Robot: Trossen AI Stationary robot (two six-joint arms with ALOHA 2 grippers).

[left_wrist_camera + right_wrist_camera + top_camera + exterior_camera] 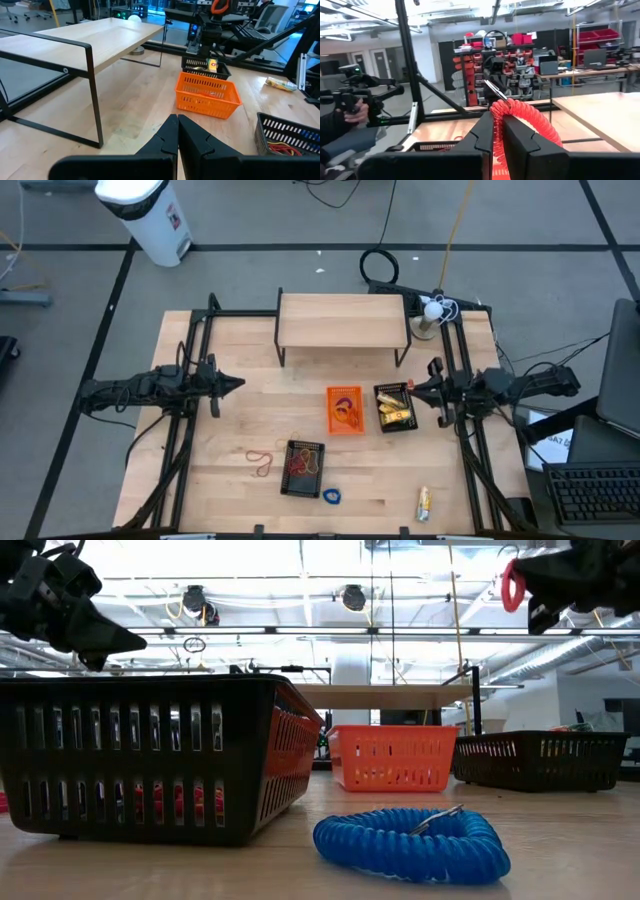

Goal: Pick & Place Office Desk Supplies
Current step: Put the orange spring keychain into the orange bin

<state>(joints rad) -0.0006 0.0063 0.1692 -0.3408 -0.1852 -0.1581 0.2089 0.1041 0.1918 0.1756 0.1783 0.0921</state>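
The red coil (530,117) is cut off at the frame's bottom; black basket (150,755) slats hide its contents.

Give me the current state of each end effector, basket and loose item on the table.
Left end effector: shut, empty, raised.
Right end effector: shut on red coiled plastic loop, raised.
Orange plastic basket: upright, holds bands.
Black plastic basket with yellow packets: upright.
Black plastic basket with red bands: upright.
Blue coiled plastic loop: flat on the table.
Red rubber bands: loose on the table.
Yellow packet: on the table.
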